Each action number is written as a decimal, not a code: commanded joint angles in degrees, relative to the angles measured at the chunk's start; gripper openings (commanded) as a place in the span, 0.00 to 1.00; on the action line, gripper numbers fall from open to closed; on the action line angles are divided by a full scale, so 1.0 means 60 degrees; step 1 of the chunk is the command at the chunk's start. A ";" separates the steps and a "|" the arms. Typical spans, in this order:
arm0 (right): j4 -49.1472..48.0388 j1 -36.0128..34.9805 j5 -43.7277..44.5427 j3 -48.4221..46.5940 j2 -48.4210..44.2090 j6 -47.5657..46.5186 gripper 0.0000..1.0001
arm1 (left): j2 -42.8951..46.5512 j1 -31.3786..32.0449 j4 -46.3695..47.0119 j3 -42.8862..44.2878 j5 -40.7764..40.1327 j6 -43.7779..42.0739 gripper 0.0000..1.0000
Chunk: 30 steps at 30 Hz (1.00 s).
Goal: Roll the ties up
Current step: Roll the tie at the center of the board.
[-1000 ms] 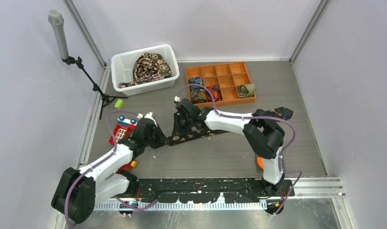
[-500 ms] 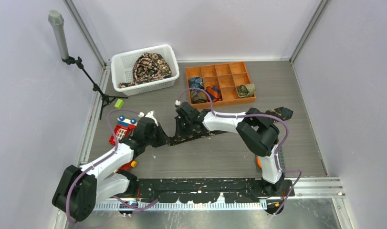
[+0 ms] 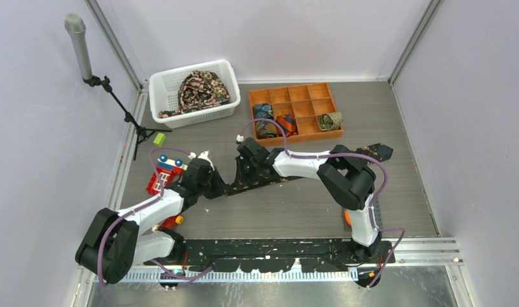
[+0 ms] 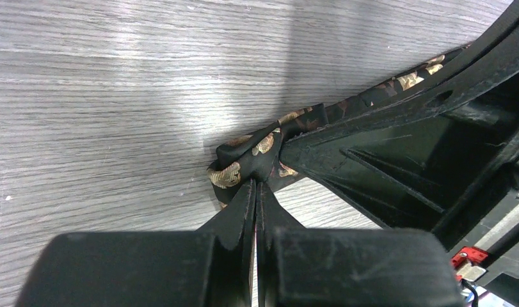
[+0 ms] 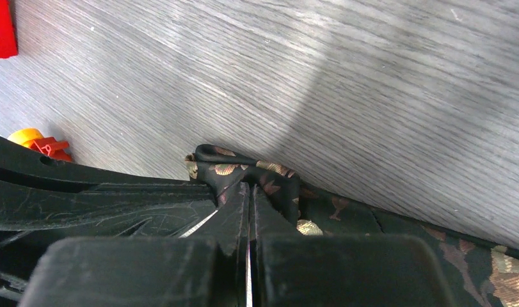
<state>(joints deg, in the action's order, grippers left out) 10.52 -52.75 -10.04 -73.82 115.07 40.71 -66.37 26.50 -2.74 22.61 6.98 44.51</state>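
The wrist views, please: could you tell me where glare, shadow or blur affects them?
Left wrist: glare whitens the table beside the tie, and the left gripper's near body looks soft. Right wrist: a broad shadow crosses the table towards the tie.

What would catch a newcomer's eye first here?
Mid-table, the left fingers and right fingers are pinched shut on the same bunched end of a black patterned tie. Behind them sit a white basket heaped with ties and an orange tray holding a few rolls.
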 commanded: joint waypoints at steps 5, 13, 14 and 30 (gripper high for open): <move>0.0035 -0.0012 0.0310 0.0643 -0.0200 0.0053 0.00 | 0.0194 -0.0024 -0.0225 -0.0295 -0.0446 -0.0175 0.00; -0.0332 -0.0020 0.0343 0.1035 -0.0330 0.0193 0.00 | 0.1622 -0.0022 -0.1846 0.0296 -0.0746 -0.0186 0.23; -0.0364 -0.0022 0.0354 0.1088 -0.0335 0.0209 0.00 | 0.1829 -0.0021 -0.2028 0.0308 -0.0747 -0.0172 0.28; -0.0621 -0.0013 0.0316 0.1299 -0.0412 0.0274 0.00 | 0.3803 -0.0024 -0.1451 -0.1205 -0.0791 0.1531 0.52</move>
<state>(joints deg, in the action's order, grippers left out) 2.48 -52.71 -9.96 -67.90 112.95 43.07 -44.25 26.50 -15.07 16.97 2.96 49.98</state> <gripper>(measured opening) 0.022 0.531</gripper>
